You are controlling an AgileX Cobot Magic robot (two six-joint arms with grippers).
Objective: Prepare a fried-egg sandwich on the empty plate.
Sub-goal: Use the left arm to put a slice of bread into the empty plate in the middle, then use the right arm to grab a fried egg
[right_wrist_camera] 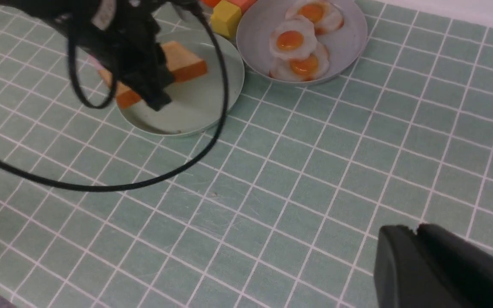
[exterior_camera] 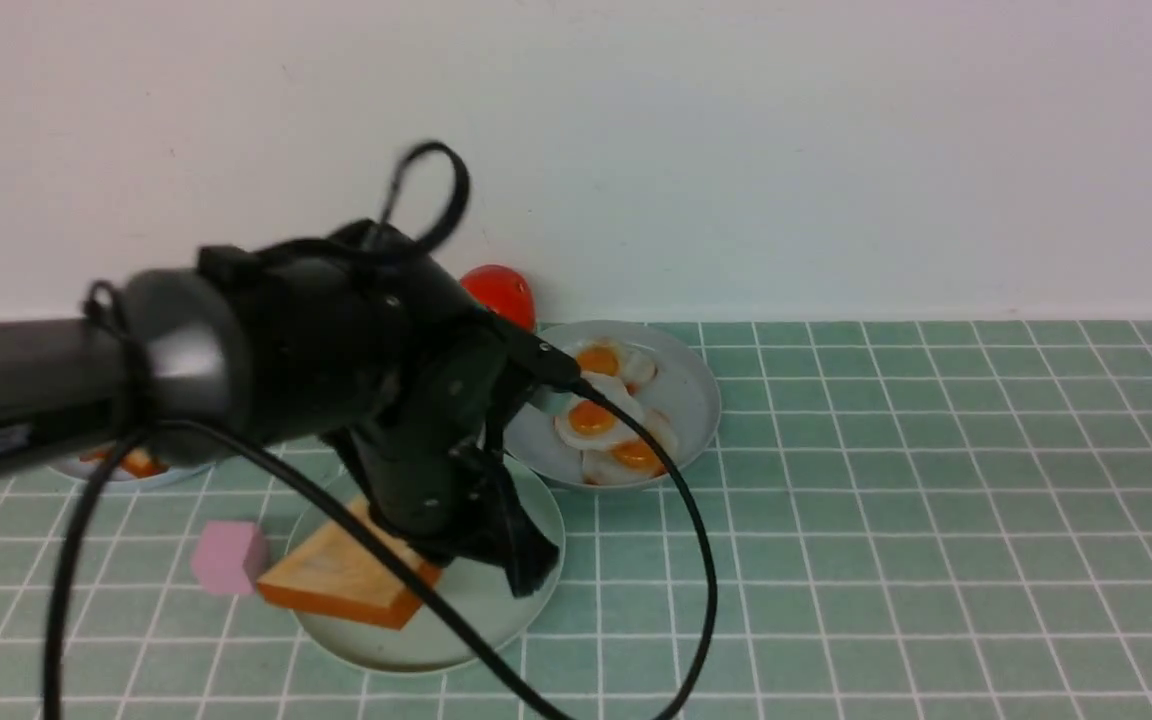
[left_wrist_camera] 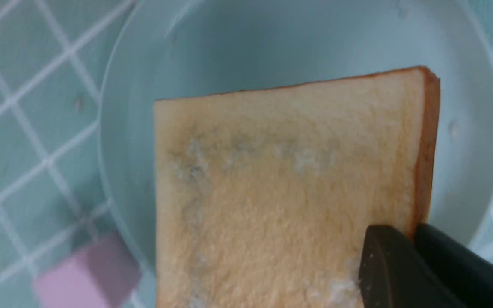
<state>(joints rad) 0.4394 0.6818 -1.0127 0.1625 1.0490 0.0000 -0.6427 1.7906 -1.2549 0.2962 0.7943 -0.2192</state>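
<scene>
My left gripper [left_wrist_camera: 413, 233] is shut on the crust edge of one toast slice [left_wrist_camera: 280, 179] with a pale tan face and orange-brown crust. It holds the slice tilted over the mint-green plate [left_wrist_camera: 272, 38]. In the front view the slice [exterior_camera: 336, 578] hangs past the plate's [exterior_camera: 476, 640] left rim, under my left wrist [exterior_camera: 416, 470]. I cannot tell whether it touches the plate. Three fried eggs [exterior_camera: 591, 418] lie on a greyish-blue plate [exterior_camera: 698, 400] behind. My right gripper [right_wrist_camera: 415, 231] is shut and empty, high over bare cloth, away from both plates.
A pink cube [exterior_camera: 228, 557] sits just left of the mint plate. Another greyish-blue plate with toast [exterior_camera: 126, 465] is at far left, mostly hidden by my arm. A red round thing [exterior_camera: 501, 292] stands by the wall; a yellow block [right_wrist_camera: 226, 17] sits near the egg plate.
</scene>
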